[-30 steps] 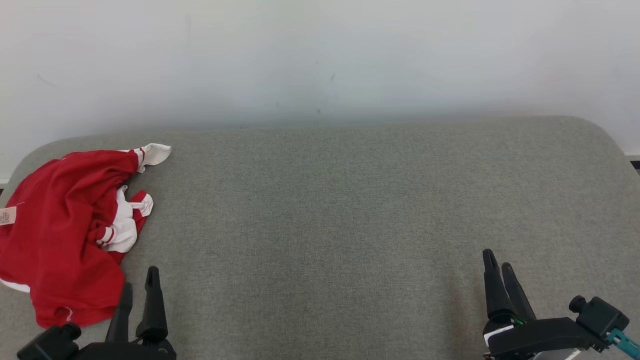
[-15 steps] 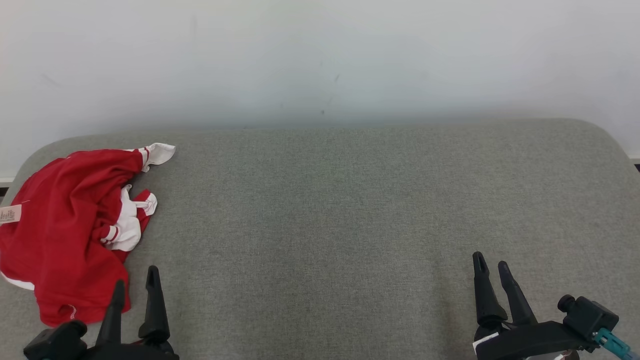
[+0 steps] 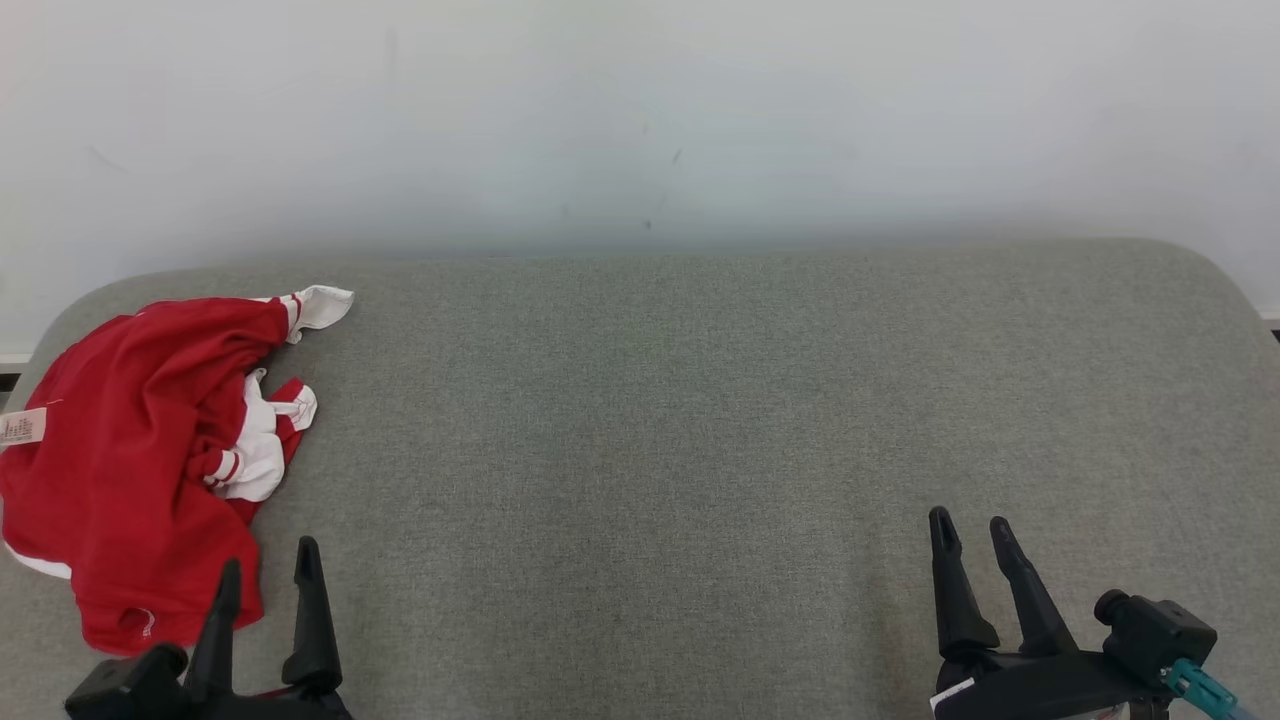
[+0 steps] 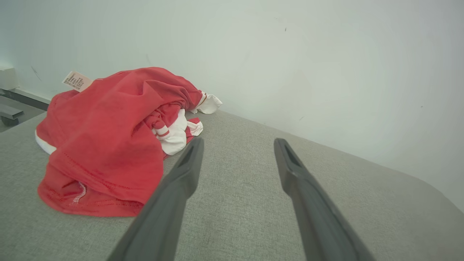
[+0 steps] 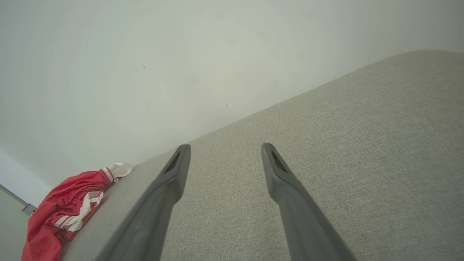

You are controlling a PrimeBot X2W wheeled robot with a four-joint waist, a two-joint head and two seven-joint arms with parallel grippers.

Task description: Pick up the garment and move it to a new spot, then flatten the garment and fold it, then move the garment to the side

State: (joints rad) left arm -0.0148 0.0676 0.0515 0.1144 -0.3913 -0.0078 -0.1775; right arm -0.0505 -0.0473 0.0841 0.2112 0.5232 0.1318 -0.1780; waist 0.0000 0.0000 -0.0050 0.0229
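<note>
Garment [image 3: 130,460] is bunched at 9 o'clock, so I'd sink the empty, wide-open left gripper [image 3: 268,555] into its thickest part; right gripper [image 3: 968,520] gapes empty too.

I saw a grey fabric-covered surface [image 3: 680,420] with rounded far corners. A crumpled red garment [image 3: 120,470] with white, red-striped trim lay heaped at its left end, a small label sticking out at the garment's left edge.

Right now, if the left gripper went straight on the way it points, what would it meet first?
Probably nothing soon: the left gripper points over bare grey cushion. The red garment lies just beside it, depth unclear.
</note>
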